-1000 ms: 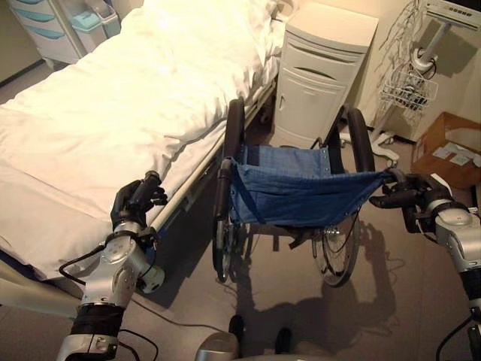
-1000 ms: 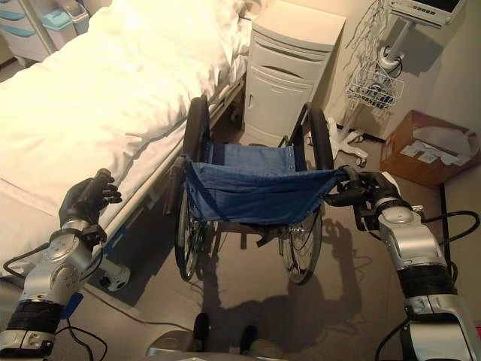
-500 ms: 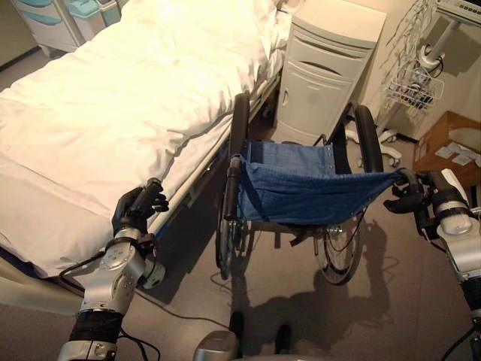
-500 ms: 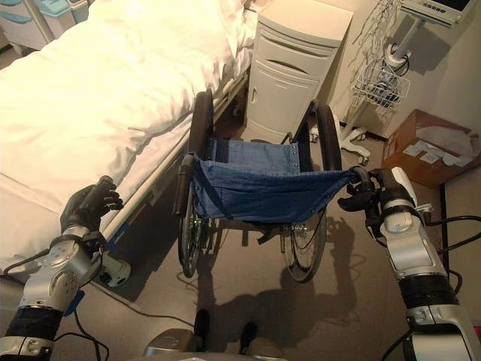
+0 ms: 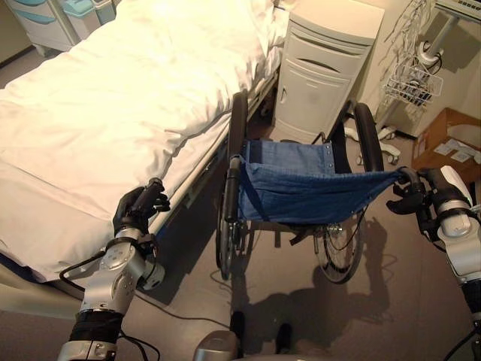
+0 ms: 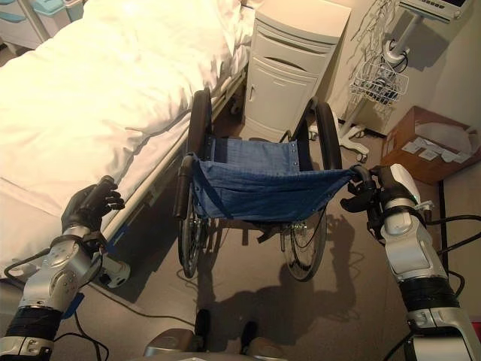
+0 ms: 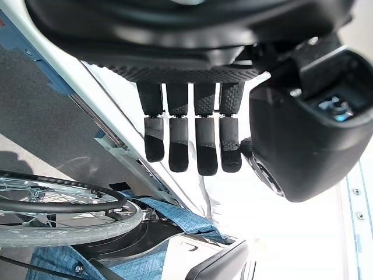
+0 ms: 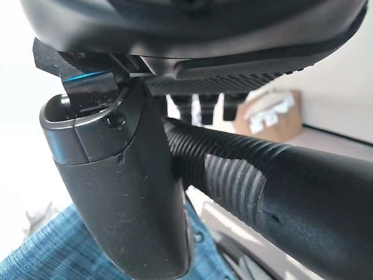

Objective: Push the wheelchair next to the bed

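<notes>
1. The wheelchair [image 5: 301, 203] sits right beside the bed [image 5: 113, 120], facing a white cabinet [image 5: 323, 68].
2. Right hand [image 6: 368, 197] is wrapped around its right push handle [image 8: 245, 175].
3. Left hand [image 5: 137, 209] hangs relaxed by the bed edge, holding nothing.

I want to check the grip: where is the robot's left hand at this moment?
In the left eye view the left hand hangs at the lower left beside the bed, apart from the wheelchair; its fingers are curled and hold nothing.

Hosp. room — bed [image 5: 113, 113], wheelchair [image 5: 301, 195]
</notes>
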